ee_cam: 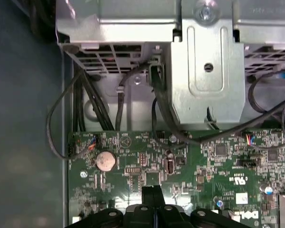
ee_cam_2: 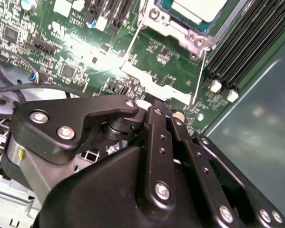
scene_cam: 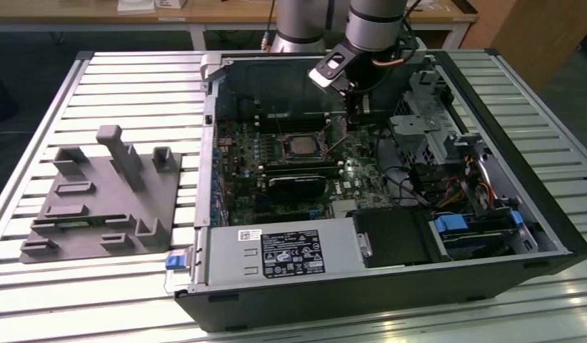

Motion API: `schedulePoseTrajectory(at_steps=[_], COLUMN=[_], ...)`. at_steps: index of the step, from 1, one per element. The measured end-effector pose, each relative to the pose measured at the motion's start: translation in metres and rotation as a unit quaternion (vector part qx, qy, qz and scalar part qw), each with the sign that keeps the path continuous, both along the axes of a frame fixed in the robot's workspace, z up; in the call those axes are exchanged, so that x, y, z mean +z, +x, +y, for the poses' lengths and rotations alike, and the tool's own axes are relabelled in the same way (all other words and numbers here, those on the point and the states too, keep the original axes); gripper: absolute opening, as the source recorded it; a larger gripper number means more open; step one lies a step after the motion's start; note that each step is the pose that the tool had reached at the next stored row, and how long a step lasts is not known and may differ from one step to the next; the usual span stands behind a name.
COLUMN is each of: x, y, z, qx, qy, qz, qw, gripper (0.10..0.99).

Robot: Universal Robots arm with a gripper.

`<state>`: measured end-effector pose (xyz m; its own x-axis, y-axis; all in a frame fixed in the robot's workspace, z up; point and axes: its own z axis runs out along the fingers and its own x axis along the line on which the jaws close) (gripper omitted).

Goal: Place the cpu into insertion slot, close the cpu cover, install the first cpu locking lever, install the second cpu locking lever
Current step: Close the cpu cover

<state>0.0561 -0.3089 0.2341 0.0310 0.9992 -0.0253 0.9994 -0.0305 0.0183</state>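
The insertion slot (scene_cam: 283, 138) lies in the middle of the green motherboard inside the open computer case. The cpu (scene_cam: 301, 147) sits in it, silvery face up, and shows again in the second wrist view (ee_cam_2: 199, 7). The cpu cover (ee_cam_2: 173, 26) stands open as a silvery frame beside the chip. Its two thin side arms run out from the socket toward me, and one locking lever (scene_cam: 339, 139) stands slanted up from the board. My gripper (scene_cam: 353, 114) hangs just to the exterior view's right of the socket, near the open cover's free edge. Its black fingers (ee_cam: 152, 192) are shut, with nothing visible between them.
Long black memory slots (ee_cam_2: 247, 42) run beside the socket. A metal drive cage (ee_cam: 206, 71) with black cables (ee_cam: 85, 104) borders the board. A grey moulded fixture (scene_cam: 103, 193) stands on the slatted table at the exterior view's left. The power supply (scene_cam: 284, 254) fills the case's near side.
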Motion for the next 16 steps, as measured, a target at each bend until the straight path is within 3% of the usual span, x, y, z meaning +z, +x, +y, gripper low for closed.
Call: schedulePoseTrajectory(at_steps=[16], x=[0.0], y=[-0.0261], z=[0.0], qx=[-0.001], qy=[0.0001], qz=[-0.0003], qw=[1.0], gripper=[0.106])
